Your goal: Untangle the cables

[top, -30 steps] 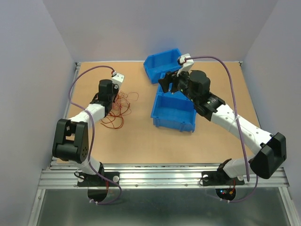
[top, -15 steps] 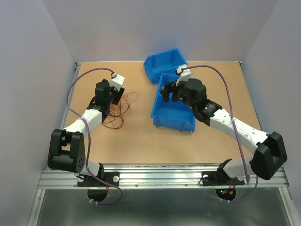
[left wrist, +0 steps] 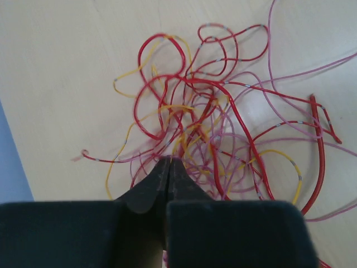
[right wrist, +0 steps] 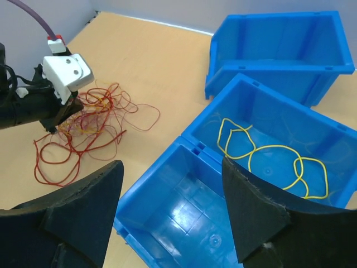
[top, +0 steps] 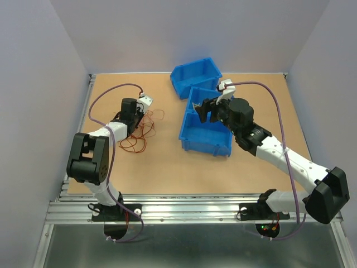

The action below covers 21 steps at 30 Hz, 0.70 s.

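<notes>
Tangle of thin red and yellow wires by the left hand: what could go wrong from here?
The left hand is closed right at the dense part of the tangle of thin red, orange and yellow wires, so a pull might drag the whole clump or tighten knots instead of freeing one strand. Loops crossing beside its tips could also snag on it.

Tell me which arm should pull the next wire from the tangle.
Left. The left gripper is closed right at the cables, while the right gripper hangs open over the blue bins, apart from the pile.
</notes>
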Motion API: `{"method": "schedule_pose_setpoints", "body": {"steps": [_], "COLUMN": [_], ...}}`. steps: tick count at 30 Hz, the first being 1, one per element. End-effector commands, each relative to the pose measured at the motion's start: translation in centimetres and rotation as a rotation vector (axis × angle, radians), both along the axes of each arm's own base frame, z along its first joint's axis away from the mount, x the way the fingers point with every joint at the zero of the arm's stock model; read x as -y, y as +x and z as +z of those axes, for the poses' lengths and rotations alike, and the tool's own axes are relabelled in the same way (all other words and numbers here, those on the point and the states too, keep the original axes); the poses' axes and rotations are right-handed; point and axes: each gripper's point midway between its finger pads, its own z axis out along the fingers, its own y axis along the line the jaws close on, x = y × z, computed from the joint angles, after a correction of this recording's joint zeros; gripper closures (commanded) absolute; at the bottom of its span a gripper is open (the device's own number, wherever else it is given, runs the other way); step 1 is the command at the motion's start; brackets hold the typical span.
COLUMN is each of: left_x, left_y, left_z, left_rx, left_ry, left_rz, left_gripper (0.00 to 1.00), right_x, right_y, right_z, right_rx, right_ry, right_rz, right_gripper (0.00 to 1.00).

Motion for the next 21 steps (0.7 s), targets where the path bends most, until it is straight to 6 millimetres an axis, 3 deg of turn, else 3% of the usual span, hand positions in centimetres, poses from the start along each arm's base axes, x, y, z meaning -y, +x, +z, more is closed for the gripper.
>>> {"method": "schedule_pose_setpoints", "body": {"steps": [1, 3, 4, 5, 7, 9, 11, 12, 13, 15, 16, 17, 21], "left_x": [0.1, 0.4, 0.5, 0.6, 1.4, 3.4, 4.4, 5.3, 5.6, 6.5, 6.6, 6.9, 7.4], "left_y": [0.7, 0.4, 0.0, -0.5, -1.4, -2.6, -3.6, -4.5, -5.0, -6.2, -6.7, -7.1, -8.6], "left_z": [3.5, 5.9, 8.0, 8.3, 10.8, 11.7, 13.7, 14.7, 15.1, 16.4, 16.3, 16.6, 17.5], "left_rx": [0.082, 0.162, 0.217, 0.228, 0.279, 0.265, 0.291, 0.299, 0.302, 0.329, 0.327, 0.336, 0.379], "left_ry": [-0.027, -0.064, -0.084, -0.097, -0.145, -0.213, -0.261, -0.292, -0.314, -0.346, -0.354, -0.363, -0.381], "left_rz": [0.029, 0.016, 0.008, 0.001, -0.04, -0.14, -0.19, -0.235, -0.253, -0.306, -0.316, -0.336, -0.392], "left_gripper": [1.0, 1.0, 1.0, 1.0, 1.0, 1.0, 1.0, 1.0, 1.0, 1.0, 1.0, 1.0, 1.0], "right_x": [1.0, 0.7, 0.4, 0.2, -1.5, -3.4, -5.1, -6.2, -7.2, -8.4, -9.2, -10.1, -12.7], "right_y": [0.0, 0.0, -0.1, 0.0, -0.2, -0.5, -0.1, -0.1, 0.6, 1.5, 1.9, 2.5, 0.3], "right_z": [1.0, 0.7, 0.5, 0.3, -0.5, -0.5, -2.1, -1.2, -2.9, -3.4, -2.6, -3.5, -2.5], "right_rx": [0.048, 0.045, 0.043, 0.042, 0.033, 0.04, 0.01, 0.03, -0.006, -0.022, -0.006, 0.002, 0.181], "right_ry": [0.012, 0.004, -0.001, -0.009, -0.036, -0.047, -0.067, -0.055, -0.068, -0.058, -0.048, -0.06, -0.008], "right_rz": [-0.029, -0.016, 0.0, 0.016, 0.105, 0.21, 0.281, 0.345, 0.371, 0.414, 0.435, 0.466, 0.692], "right_gripper": [0.27, 0.3, 0.3, 0.31, 0.32, 0.35, 0.35, 0.35, 0.35, 0.35, 0.35, 0.36, 0.37]}}
